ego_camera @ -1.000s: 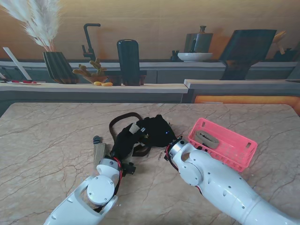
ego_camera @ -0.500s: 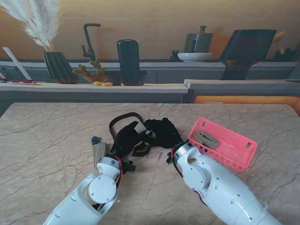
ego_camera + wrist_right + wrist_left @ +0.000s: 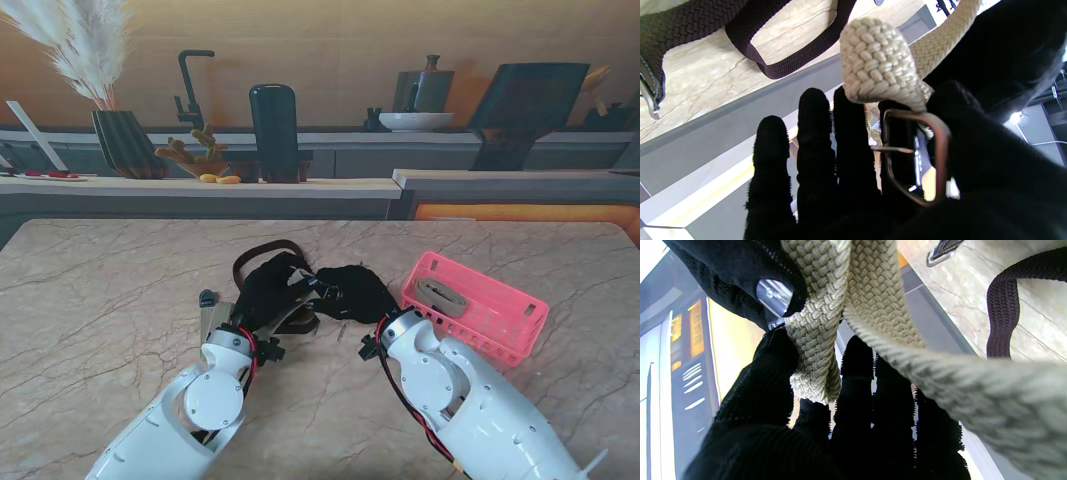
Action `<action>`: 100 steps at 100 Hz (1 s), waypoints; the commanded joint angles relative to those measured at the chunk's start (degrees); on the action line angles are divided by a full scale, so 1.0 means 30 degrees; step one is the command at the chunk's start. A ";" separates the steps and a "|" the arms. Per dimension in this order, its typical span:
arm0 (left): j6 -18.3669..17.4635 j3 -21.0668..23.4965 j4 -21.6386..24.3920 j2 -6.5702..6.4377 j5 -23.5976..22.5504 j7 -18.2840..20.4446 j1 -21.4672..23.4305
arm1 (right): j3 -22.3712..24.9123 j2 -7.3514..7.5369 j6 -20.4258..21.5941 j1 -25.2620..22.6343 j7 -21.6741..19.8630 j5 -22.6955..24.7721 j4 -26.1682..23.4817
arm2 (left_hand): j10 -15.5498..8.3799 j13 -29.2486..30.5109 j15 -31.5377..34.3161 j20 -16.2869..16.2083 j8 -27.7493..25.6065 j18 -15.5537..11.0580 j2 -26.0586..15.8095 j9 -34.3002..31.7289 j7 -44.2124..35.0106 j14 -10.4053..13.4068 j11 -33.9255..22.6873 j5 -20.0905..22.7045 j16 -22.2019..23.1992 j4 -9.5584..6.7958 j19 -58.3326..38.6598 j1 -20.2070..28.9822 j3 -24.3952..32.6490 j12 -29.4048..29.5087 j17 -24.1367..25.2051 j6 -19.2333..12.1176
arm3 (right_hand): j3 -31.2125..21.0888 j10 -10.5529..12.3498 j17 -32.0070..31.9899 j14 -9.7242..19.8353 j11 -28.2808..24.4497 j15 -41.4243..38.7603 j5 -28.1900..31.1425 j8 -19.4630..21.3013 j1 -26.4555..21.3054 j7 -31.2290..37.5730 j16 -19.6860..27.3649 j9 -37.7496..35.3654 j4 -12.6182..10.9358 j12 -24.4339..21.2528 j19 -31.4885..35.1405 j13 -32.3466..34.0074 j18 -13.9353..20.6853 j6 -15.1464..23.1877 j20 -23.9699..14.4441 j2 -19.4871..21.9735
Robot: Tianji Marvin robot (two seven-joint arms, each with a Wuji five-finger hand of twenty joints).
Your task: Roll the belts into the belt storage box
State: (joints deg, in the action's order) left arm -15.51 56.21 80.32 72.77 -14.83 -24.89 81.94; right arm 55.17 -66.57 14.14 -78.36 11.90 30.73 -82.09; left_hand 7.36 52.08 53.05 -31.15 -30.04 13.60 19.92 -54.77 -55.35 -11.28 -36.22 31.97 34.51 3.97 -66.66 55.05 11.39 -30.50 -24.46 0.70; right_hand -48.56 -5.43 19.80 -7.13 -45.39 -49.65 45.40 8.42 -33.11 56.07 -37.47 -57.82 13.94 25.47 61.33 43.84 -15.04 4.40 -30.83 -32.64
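Beige woven belt [image 3: 813, 340] clamped between both robot hands — right robot hand [image 3: 358, 292] shifted right.

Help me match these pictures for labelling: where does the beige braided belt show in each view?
Stand view: beige braided belt between the two hands, mid-table.
Left wrist view: belt crosses the fingers, filling the frame.
Right wrist view: folded end over the buckle.
Shared landmark: dark brown belt on the marble.

Braided cloth belt [image 3: 870, 300], metal buckle [image 3: 933, 156]
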 commanded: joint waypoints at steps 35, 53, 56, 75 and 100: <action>-0.1068 -0.0127 -0.0165 -0.0240 -0.1012 0.0272 -0.0174 | -0.1707 -0.0054 0.0299 0.1365 0.1071 0.2185 0.1281 | -0.0839 0.2833 0.5857 -0.0779 0.0672 -0.0553 -0.0456 -0.1694 -0.0833 0.1752 -0.5738 0.0852 0.2591 0.0283 -0.3317 0.1007 0.2466 -0.2796 -0.1536 -0.0702 | 0.1016 -0.0769 -0.0074 0.0001 -0.0273 -0.0649 0.0764 0.0866 -0.0949 0.0764 -0.0582 0.0517 -0.0286 0.0541 -0.0572 -0.0535 0.0235 0.1715 -0.0700 0.2346; -0.1028 -0.0181 -0.0240 -0.0249 -0.1704 -0.0172 -0.0214 | -0.2588 -0.0116 0.0226 0.2066 0.1914 0.3215 0.1848 | -0.0485 0.4055 0.6466 -0.0633 0.0757 -0.0579 -0.0348 -0.1999 -0.1060 0.2083 -0.5995 0.0916 0.2741 0.0250 -0.3901 0.1074 0.2927 -0.3399 -0.3004 -0.0094 | 0.0911 -0.1559 -0.0405 -0.0595 -0.0760 -0.0958 0.0717 0.1679 0.0682 -0.0369 -0.0672 0.1328 -0.0924 0.0797 -0.0462 -0.1139 -0.0162 0.0429 -0.1031 0.1962; -0.0969 -0.0195 -0.0227 -0.0231 -0.1673 -0.0207 -0.0208 | -0.2712 -0.0129 0.0200 0.2160 0.1986 0.3300 0.1908 | -0.0375 0.4283 0.6368 -0.0459 0.0838 -0.0645 -0.0283 -0.2024 -0.1076 0.2094 -0.5916 0.0942 0.2688 0.0273 -0.3853 0.1050 0.3037 -0.3453 -0.3312 0.0023 | 0.0855 -0.1642 -0.0404 -0.0664 -0.0787 -0.0982 0.0772 0.1779 0.0754 -0.0454 -0.0673 0.1333 -0.0945 0.0804 -0.0431 -0.1147 -0.0174 0.0339 -0.1045 0.1944; -0.0602 -0.0351 -0.0185 -0.0075 -0.1409 -0.0505 -0.0226 | -0.3486 -0.0497 -0.0660 0.2622 0.2390 0.2805 0.2347 | -0.0198 0.5222 0.5661 0.0429 0.1096 -0.0847 -0.0349 -0.1903 -0.1285 0.2386 -0.5746 0.0868 0.2393 0.0377 -0.3568 0.1094 0.3306 -0.3546 -0.4499 0.0327 | 0.1003 -0.2023 -0.0520 -0.1030 -0.1005 -0.1304 0.1000 0.2121 0.0696 -0.1010 -0.0712 0.1418 -0.1149 0.0837 0.0038 -0.1278 -0.0357 -0.0160 -0.1104 0.2484; -0.0434 -0.0306 -0.0287 0.0037 -0.1455 -0.0965 -0.0252 | -0.3660 -0.0869 -0.1247 0.2509 0.2538 0.1590 0.2374 | -0.0389 0.2942 0.3470 0.0984 0.1190 -0.0366 -0.0493 -0.0189 -0.0518 0.1421 -0.4201 -0.0226 0.2328 0.0325 -0.1972 0.0366 0.1983 -0.2682 -0.2248 0.0191 | 0.2455 -0.1285 -0.0317 -0.0630 -0.0628 -0.0929 0.0101 0.2148 -0.2945 0.0369 -0.0087 0.0828 -0.1431 0.0288 0.0278 -0.0786 -0.0589 0.1753 -0.0527 0.3794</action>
State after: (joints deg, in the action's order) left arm -16.40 55.64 79.08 71.94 -19.09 -27.90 80.72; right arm 43.90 -68.33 10.55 -70.17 19.75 35.54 -73.67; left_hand 10.30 63.40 70.39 -28.98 -26.97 12.74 19.68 -58.75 -57.09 -10.83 -51.73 33.93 42.93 3.54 -74.31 56.34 19.30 -40.20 -35.14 2.09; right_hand -40.36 -9.68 19.01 -10.16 -46.94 -52.40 46.21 14.18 -37.02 55.22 -38.77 -54.24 12.57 27.11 60.53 41.88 -15.32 3.46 -33.01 -28.66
